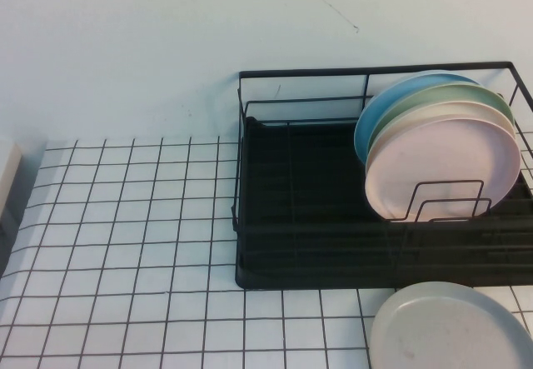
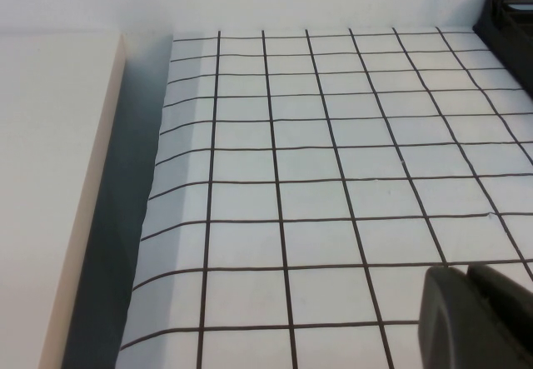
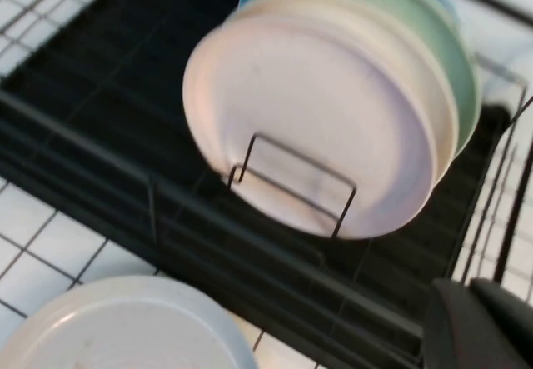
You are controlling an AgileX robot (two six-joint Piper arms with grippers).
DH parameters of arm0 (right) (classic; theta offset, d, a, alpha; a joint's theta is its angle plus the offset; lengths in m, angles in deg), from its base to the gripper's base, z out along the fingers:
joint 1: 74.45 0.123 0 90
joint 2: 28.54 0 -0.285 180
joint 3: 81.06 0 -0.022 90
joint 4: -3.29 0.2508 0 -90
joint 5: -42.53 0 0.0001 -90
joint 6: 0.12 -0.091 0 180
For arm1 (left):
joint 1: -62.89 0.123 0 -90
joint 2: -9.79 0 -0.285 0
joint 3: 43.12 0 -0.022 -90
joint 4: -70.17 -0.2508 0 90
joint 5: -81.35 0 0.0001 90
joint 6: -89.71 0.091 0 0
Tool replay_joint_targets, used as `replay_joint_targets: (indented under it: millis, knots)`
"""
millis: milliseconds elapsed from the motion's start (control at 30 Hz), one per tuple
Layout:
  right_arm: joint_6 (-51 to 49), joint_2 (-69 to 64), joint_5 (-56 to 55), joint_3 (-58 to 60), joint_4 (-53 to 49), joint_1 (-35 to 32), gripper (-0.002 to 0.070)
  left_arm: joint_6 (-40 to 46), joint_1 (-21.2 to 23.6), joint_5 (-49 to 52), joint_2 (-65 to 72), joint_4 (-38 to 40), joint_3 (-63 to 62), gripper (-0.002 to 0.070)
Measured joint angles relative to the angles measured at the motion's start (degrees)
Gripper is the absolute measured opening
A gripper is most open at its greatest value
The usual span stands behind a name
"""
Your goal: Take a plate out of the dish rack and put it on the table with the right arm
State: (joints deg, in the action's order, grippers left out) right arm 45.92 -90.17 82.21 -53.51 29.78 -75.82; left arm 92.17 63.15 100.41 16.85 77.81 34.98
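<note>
High view. The dish rack, a black wire frame on a black tray base, fills the right half of the frame and runs off its right edge. Four plates stand on edge in its right part, leaning one against the next behind an upright wire loop: a pale pink plate in front, then a cream plate, a green plate and a blue plate at the back. The left part of the rack holds no plate. The pale grey plate lies flat on the gridded surface at the lower right of the frame, just in front of the rack's front edge and cut off by the bottom edge. Neither arm appears in this view.

Left wrist view. The left tool shows as two dark fingers at the lower right corner, pressed together, closed and holding nothing, above bare grid squares. A corner of the rack sits at the upper right.

Right wrist view. The right tool appears as dark fingers at the lower right corner, closed and empty, over the rack's front rail. The grey plate occupies the lower left of the frame, apart from the tool; the pink plate stands at centre.
</note>
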Motion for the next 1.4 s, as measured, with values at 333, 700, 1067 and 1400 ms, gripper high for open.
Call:
replay_joint_targets:
  millis: [333,700,1067,1400]
  knots:
    - [6.5,15.5,-3.5,8.8,0.8,0.0,0.0001,-0.2,0.0,0.0,0.0,0.0,0.0,-0.0003]
    - [11.3,31.8,-15.0,28.1,2.7,0.0,0.0,-0.2,0.0,0.0,0.0,0.0,0.0,-0.0003]
    - [11.3,32.5,-9.1,32.5,5.7,0.0,-0.0001,-0.2,0.0,0.0,0.0,0.0,0.0,-0.0003]
    - [12.2,33.1,-6.5,33.1,5.7,0.0,-0.0001,-0.2,0.0,0.0,0.0,0.0,0.0,-0.0003]
